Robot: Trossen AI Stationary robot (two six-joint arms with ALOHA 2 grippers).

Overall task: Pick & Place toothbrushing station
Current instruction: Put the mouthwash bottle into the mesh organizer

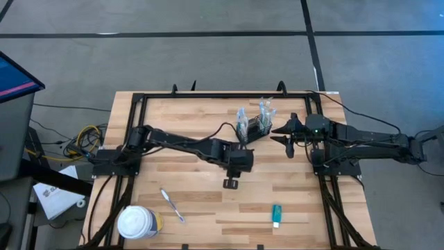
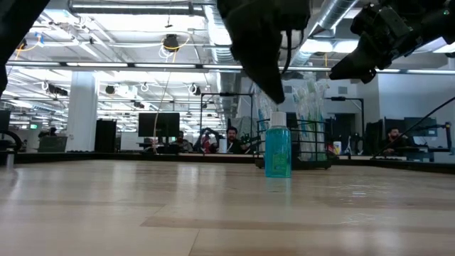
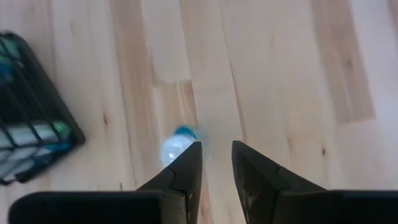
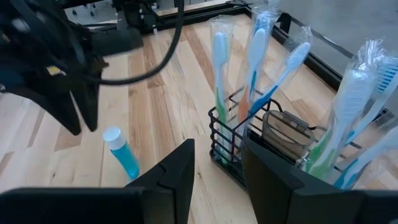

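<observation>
The black wire caddy stands at the table's far middle, with wrapped toothbrushes upright in it. A small teal tube with a white cap stands upright on the wood, nearer than the caddy. My left gripper hangs open to the left of it, pointing steeply down. The tube's cap shows just outside one finger, not between the two. My right gripper is open and raised, close to the caddy's right side, with nothing between its fingers.
A loose toothbrush lies on the near left of the table. Beside it, at the near left corner, stands a white-lidded round tub. The teal tube stands upright at the near right. Black frame rails run along the table's edges.
</observation>
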